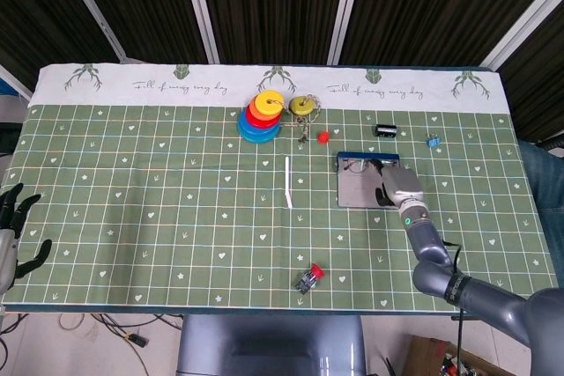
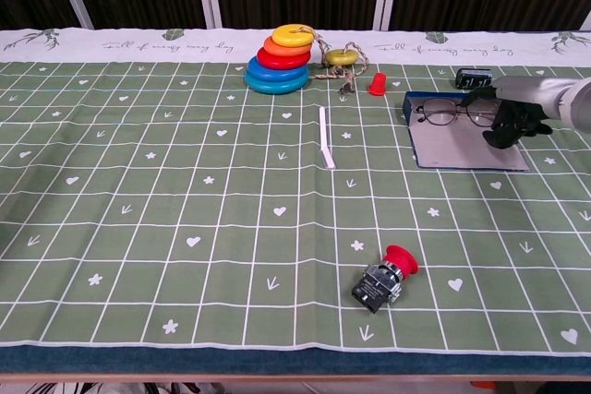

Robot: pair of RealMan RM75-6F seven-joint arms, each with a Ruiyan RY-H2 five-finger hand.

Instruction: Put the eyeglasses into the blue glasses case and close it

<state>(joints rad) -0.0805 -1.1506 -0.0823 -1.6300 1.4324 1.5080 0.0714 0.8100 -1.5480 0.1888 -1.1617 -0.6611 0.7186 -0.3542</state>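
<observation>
The blue glasses case [image 1: 367, 157] [image 2: 413, 104] lies open at the right of the table, its grey flap [image 1: 359, 189] [image 2: 466, 147] spread toward me. The eyeglasses [image 1: 359, 165] [image 2: 451, 114] lie in the case's far blue part, lenses tipped up toward me. My right hand [image 1: 398, 184] [image 2: 510, 117] is at their right end, fingers curled and pinching the frame there. My left hand [image 1: 13, 228] hangs off the table's left edge, fingers apart and holding nothing; the chest view does not show it.
A stack of coloured rings [image 1: 262, 116] [image 2: 279, 60], a yellow ring on string [image 2: 340, 56] and a small red piece [image 2: 377, 84] stand at the back. A black block [image 1: 385, 129], a white stick [image 2: 326, 137] and a red push-button [image 2: 383, 279] lie around.
</observation>
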